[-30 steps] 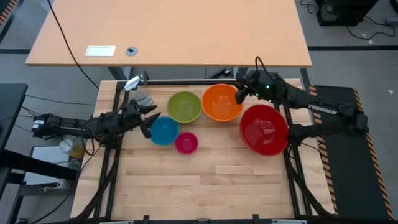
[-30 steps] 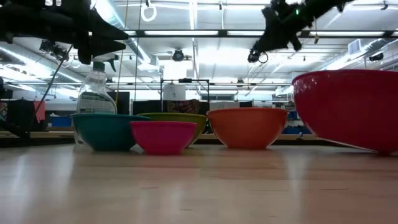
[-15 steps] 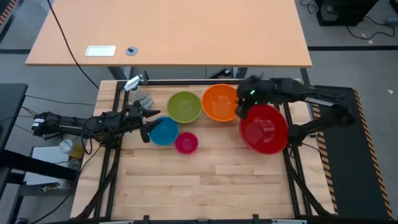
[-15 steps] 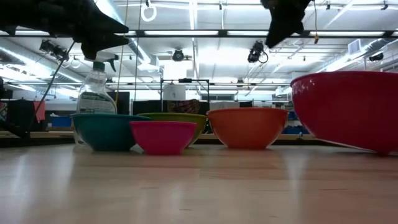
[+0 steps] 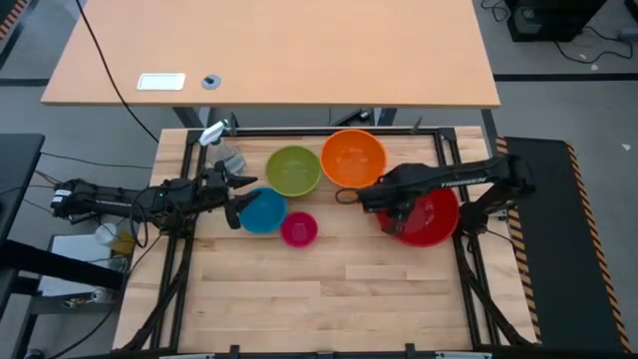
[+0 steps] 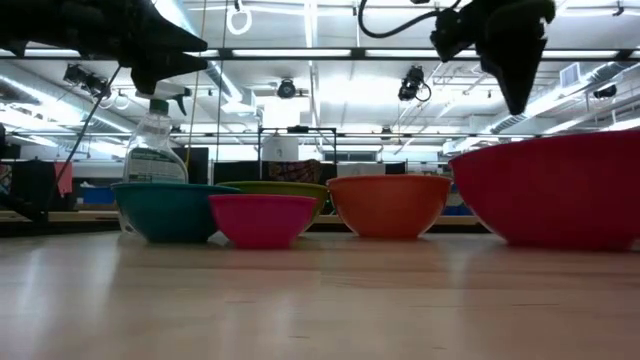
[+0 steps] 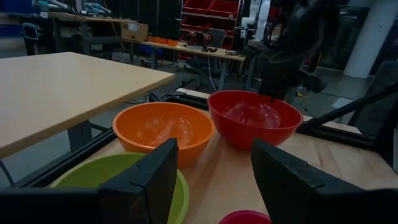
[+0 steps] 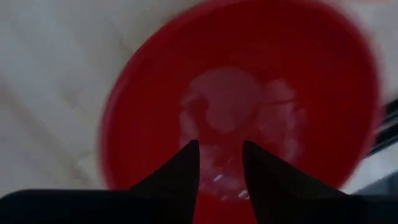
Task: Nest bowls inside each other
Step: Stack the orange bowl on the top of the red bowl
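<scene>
Five bowls stand on their bases on the wooden table: red (image 5: 431, 221), orange (image 5: 353, 160), green (image 5: 294, 171), blue (image 5: 263, 210) and pink (image 5: 299, 229). My right gripper (image 8: 221, 168) hangs over the red bowl (image 8: 249, 93), toward its left side. It points down, open, with nothing between its fingers, and the low view shows it (image 6: 520, 100) clear above the rim. My left gripper (image 5: 239, 194) stands open and level at the blue bowl's left side, above the table. It faces the orange bowl (image 7: 163, 127) and the red bowl (image 7: 255, 115).
A clear spray bottle (image 5: 221, 148) stands at the far left, behind the blue bowl. A black frame rail (image 5: 299, 131) runs along the table's far edge. The near half of the table (image 5: 319, 299) is bare wood.
My right gripper has swung from beside the orange bowl's far right toward the near edge and has tipped from level to pointing down over the red bowl. In the low view the red bowl, tilted before, now sits flat and a little farther left.
</scene>
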Robot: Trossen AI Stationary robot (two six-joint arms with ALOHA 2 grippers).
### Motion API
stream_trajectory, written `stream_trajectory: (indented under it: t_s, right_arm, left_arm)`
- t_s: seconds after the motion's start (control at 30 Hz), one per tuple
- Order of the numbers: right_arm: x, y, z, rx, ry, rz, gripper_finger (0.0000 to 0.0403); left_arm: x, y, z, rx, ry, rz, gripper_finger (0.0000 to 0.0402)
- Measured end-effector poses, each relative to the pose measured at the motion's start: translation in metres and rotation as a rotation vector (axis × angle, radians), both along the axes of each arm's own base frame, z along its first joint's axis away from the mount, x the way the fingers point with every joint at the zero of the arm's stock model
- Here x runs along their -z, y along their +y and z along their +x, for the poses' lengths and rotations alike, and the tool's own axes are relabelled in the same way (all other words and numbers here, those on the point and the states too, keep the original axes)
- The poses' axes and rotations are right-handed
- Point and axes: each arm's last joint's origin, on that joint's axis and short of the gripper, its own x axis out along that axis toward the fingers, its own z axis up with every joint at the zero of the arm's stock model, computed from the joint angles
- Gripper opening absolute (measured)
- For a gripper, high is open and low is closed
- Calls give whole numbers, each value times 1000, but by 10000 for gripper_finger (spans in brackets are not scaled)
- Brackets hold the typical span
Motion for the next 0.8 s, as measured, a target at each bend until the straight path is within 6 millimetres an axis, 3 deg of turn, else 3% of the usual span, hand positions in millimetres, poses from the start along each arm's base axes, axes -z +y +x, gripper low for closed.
stream_trajectory:
  t_s: [0.3,0.5,0.8]
  right_arm:
    - [-4,-43,16,-74,-189,-66,130]
    - [-4,-39,40,-229,-335,-169,130]
    - [59,-46,80,-358,-129,-231,135]
  left_arm:
    - [0,0,0,0,10,18,208]
    - [1,0,0,1,27,44,208]
    - [2,0,0,1,39,57,208]
